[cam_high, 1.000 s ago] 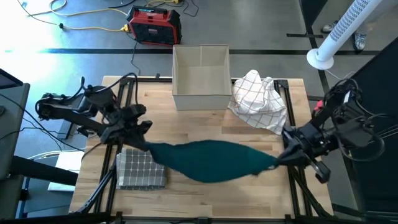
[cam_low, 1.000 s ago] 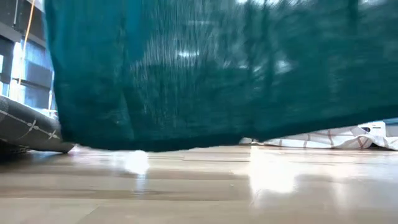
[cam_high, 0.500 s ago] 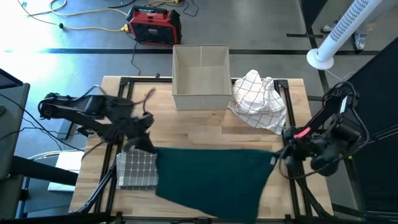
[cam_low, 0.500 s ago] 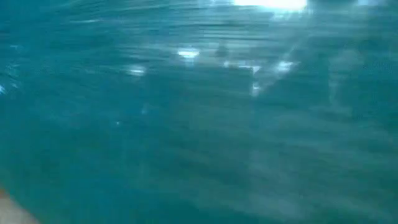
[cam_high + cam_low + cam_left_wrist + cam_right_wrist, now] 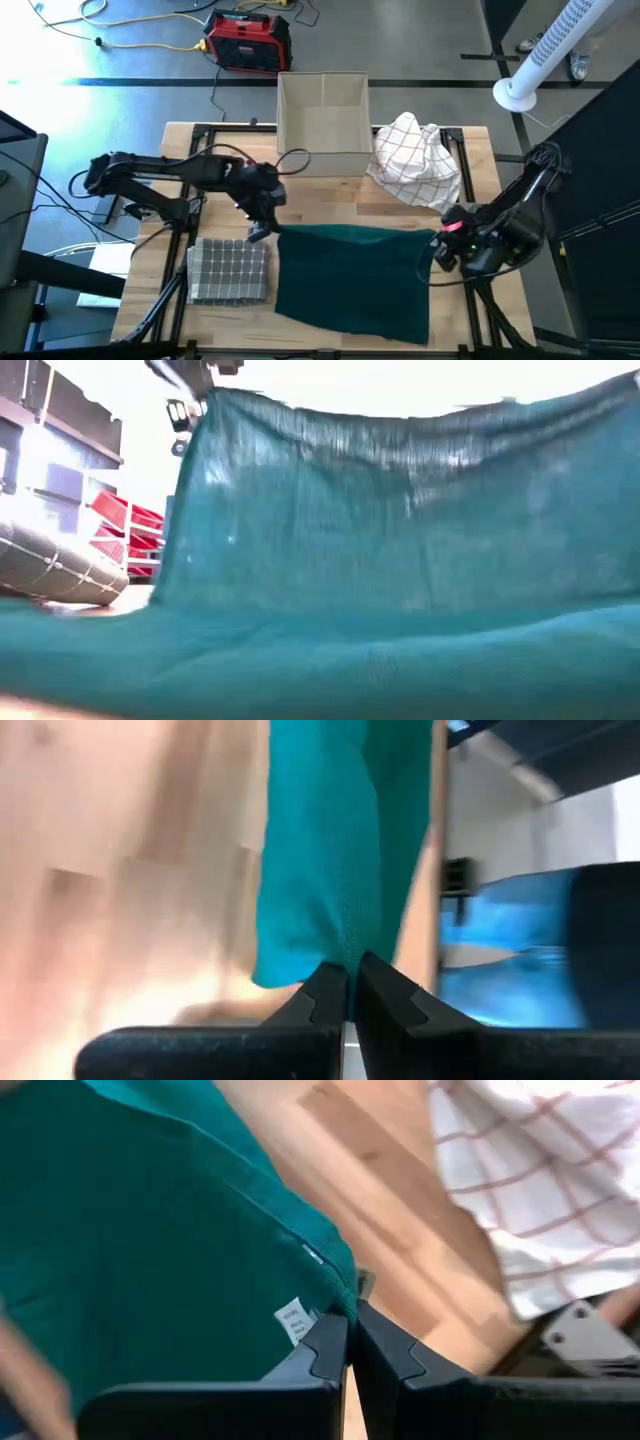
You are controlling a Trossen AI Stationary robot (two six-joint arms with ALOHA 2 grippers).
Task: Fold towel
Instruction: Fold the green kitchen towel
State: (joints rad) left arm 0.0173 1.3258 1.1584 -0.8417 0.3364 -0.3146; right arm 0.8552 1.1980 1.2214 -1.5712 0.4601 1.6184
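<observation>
A teal towel (image 5: pixel 355 280) lies spread across the middle of the wooden table, and its near part (image 5: pixel 300 670) rests flat on the wood. Its far edge (image 5: pixel 400 415) is held up between my two grippers. My left gripper (image 5: pixel 268 228) is shut on the towel's far left corner. My right gripper (image 5: pixel 440 247) is shut on the far right corner, beside a small white label (image 5: pixel 290 1320). My left gripper pinches the towel's far left corner (image 5: pixel 340 955) between its two fingers. The corner is raised off the table and the cloth hangs away from it. My right gripper pinches the far right corner (image 5: pixel 335 1295) at the hemmed edge, next to the label. That corner is raised too, and the far edge runs nearly straight between the two holds.
A folded grey checked cloth (image 5: pixel 228 270) lies left of the towel, close to my left gripper. A crumpled white checked cloth (image 5: pixel 415 160) sits at the far right. An open box (image 5: pixel 322 120) stands at the far middle. Bare wood shows between the box and the towel.
The towel hung stretched between my grippers, then swung toward the table's near edge and opened out. Its near part now lies flat on the table while the far edge stays raised. My left gripper has moved toward the table's right, and both grippers have stayed shut on their corners.
</observation>
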